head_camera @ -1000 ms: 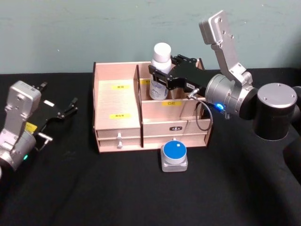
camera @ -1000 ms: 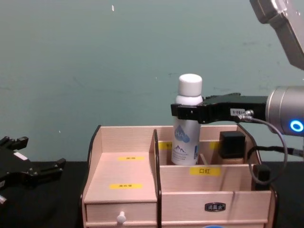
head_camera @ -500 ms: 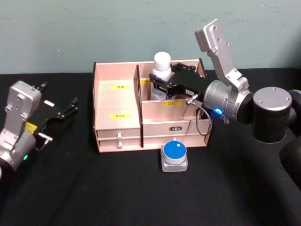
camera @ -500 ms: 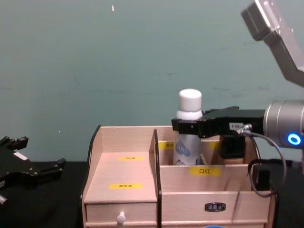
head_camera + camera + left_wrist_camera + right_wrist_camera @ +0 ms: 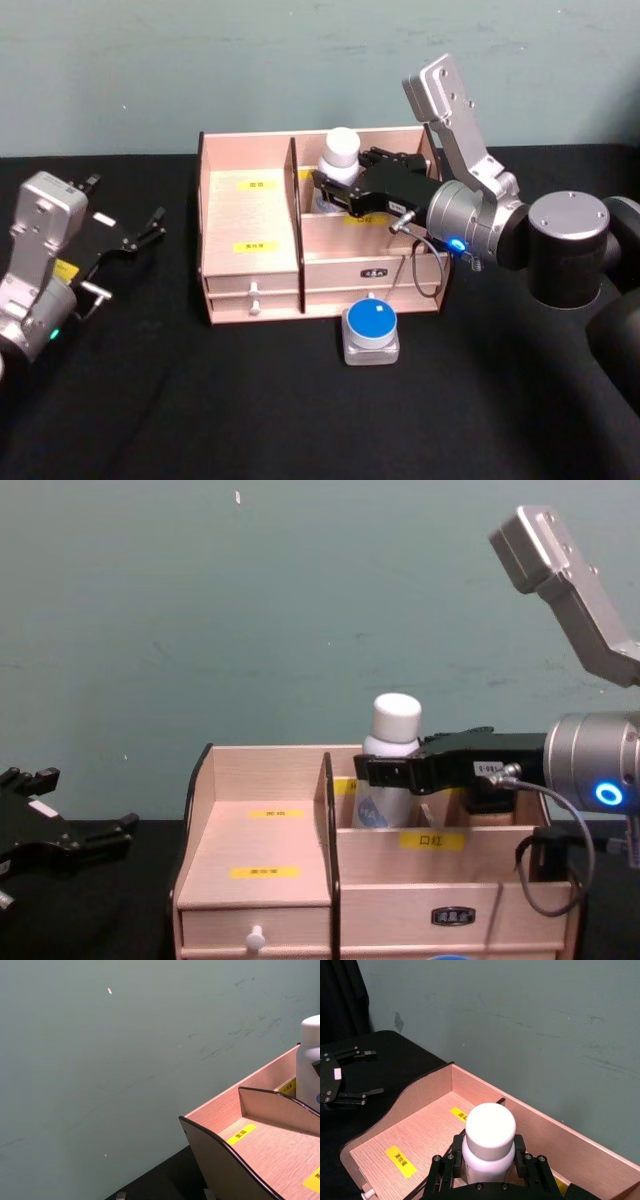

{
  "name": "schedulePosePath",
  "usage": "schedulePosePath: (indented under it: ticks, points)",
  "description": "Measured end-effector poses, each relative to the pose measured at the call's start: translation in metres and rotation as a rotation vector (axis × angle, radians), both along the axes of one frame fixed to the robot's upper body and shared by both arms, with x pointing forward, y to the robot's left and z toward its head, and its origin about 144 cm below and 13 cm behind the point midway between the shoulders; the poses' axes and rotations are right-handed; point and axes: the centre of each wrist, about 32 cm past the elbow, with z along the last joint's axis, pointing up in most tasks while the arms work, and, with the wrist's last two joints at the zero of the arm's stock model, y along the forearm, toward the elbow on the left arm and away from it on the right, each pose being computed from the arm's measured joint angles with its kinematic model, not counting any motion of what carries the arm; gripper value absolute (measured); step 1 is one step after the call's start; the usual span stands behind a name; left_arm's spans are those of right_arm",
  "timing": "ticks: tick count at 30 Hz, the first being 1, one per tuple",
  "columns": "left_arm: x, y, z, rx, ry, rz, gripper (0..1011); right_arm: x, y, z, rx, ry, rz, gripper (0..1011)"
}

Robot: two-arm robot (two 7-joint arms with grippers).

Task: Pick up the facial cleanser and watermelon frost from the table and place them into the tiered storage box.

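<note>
The right gripper [image 5: 336, 186] is clamped on the cleanser [image 5: 341, 150], a white-capped bottle, with one black finger on each side of it just under the cap. The right wrist view looks down at a slant on this: the round cap stands between the two fingers [image 5: 520, 1153], which press on the neck. The bottle stands roughly upright in the far tier of the box [image 5: 250, 225], in its right section, just right of the middle divider. From the chest view its lower half is sunk behind the labelled front wall of that tier, so I cannot tell whether its base rests on the floor. The left wrist view catches the cap and shoulder of the bottle above the box's curved side wall.

The left gripper [image 5: 125, 202] hangs over the black table [image 5: 200, 400] well to the left of the box, fingers spread and touching nothing.

The head view takes in the watermelon frost [image 5: 371, 333], a small grey case with a round blue lid, on the table just in front of the box's right section, near but not touching it.

By count: one bottle, one frost case, one box, two grippers, and two yellow labels on the box's left steps.
</note>
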Motion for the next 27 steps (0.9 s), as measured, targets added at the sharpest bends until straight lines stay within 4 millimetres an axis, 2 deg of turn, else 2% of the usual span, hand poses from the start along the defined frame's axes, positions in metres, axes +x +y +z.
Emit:
schedulePosePath:
  ticks: [7,8,19,27]
  points:
    - [0.000,0.000,0.000,0.000,0.000,0.000,1001,0.000,0.000,0.000,0.001,-0.002,0.001,633]
    - [0.000,0.000,0.000,0.000,0.000,0.000,1001,0.000,0.000,0.001,0.001,-0.003,0.001,698]
    - [0.000,0.000,0.000,0.000,0.000,0.000,1001,0.000,-0.002,0.001,0.007,-0.003,-0.002,984]
    - [0.000,0.000,0.000,0.000,0.000,0.000,1001,-0.009,-0.009,0.016,0.011,-0.028,0.005,1000]
